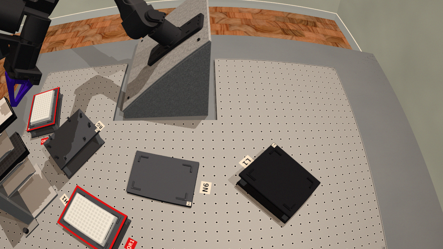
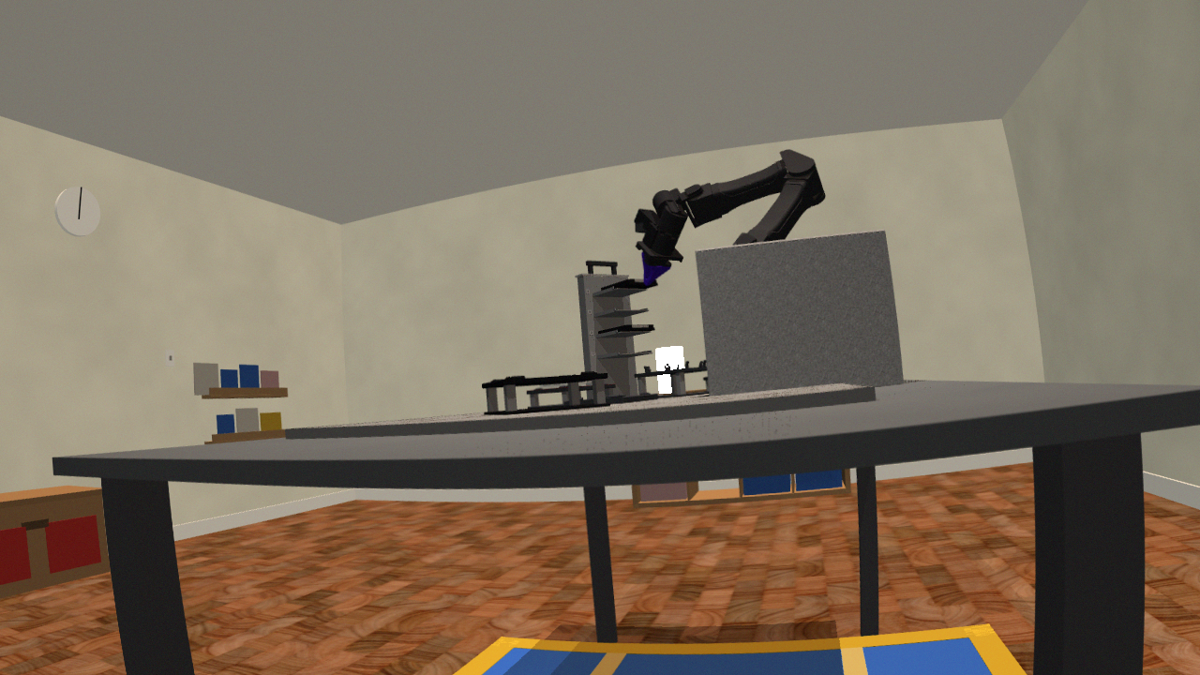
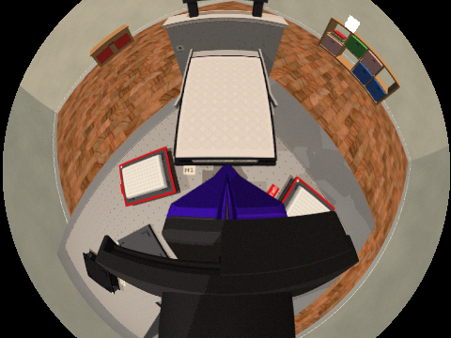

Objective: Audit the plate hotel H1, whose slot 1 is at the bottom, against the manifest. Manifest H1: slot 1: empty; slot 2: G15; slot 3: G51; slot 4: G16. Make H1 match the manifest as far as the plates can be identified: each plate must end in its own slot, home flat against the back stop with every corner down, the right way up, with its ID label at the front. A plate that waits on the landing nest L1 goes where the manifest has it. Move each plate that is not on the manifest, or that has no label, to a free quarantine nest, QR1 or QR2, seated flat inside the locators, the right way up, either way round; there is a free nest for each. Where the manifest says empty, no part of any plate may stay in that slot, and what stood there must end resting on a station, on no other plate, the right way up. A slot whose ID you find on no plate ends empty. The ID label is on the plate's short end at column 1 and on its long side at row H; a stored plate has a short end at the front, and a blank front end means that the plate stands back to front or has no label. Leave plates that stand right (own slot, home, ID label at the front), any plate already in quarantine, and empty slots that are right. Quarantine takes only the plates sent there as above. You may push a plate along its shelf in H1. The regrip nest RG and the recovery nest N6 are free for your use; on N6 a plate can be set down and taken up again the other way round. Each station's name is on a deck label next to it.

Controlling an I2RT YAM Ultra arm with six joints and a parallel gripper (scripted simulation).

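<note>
The arm is stretched toward the worktop's left edge, its gripper closed and empty before the hotel's top plate; only the wrist view shows that plate whole.

Pincer: just before the top plate in hotel H1.
Quarantine nests: QR1 left, QR2 right in the wrist view (each holding a plate).

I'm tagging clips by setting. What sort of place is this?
Likely a lab automation bench: a perforated deck with labelled plate nests, white well plates in red-framed quarantine nests, and a tall plate hotel.
</note>
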